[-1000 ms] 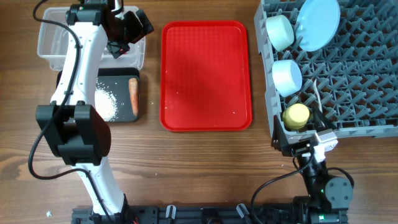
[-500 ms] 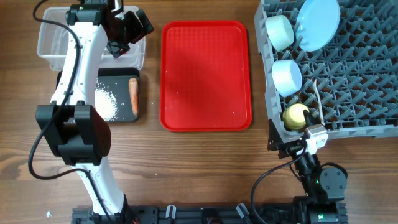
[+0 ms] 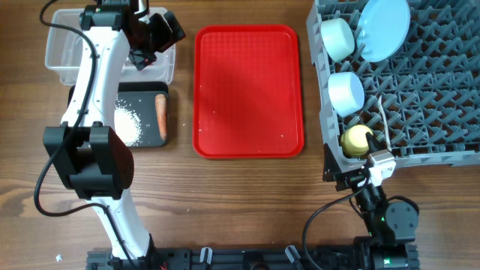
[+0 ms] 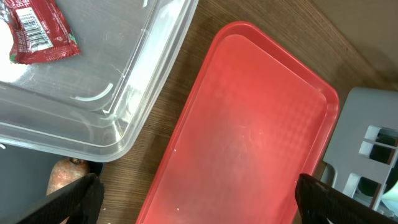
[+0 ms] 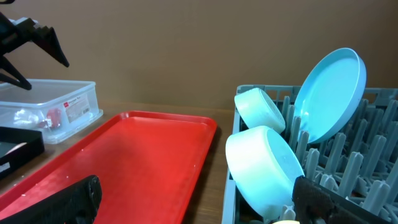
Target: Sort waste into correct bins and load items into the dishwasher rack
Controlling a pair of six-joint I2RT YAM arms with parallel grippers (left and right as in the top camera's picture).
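red wrapper (image 4: 38,31) lying crumpled in clear tub (image 4: 124,134) — left hand (image 3: 159,41) hovering above tub's corner, jaws wide; right hand (image 3: 358,176) sitting beside rack (image 3: 435,90), wide too.

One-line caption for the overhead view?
Plate, bowls, cup in the grey rack; rice and carrot in the black tray.

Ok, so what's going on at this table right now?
Two robot arms are clearing up. The left gripper hangs open at the edge of the clear tub, where a red wrapper lies. The carrot and rice are in the black tray. The plate, bowls and yellow cup sit in the dish rack. The right gripper is open beside it, holding nothing.
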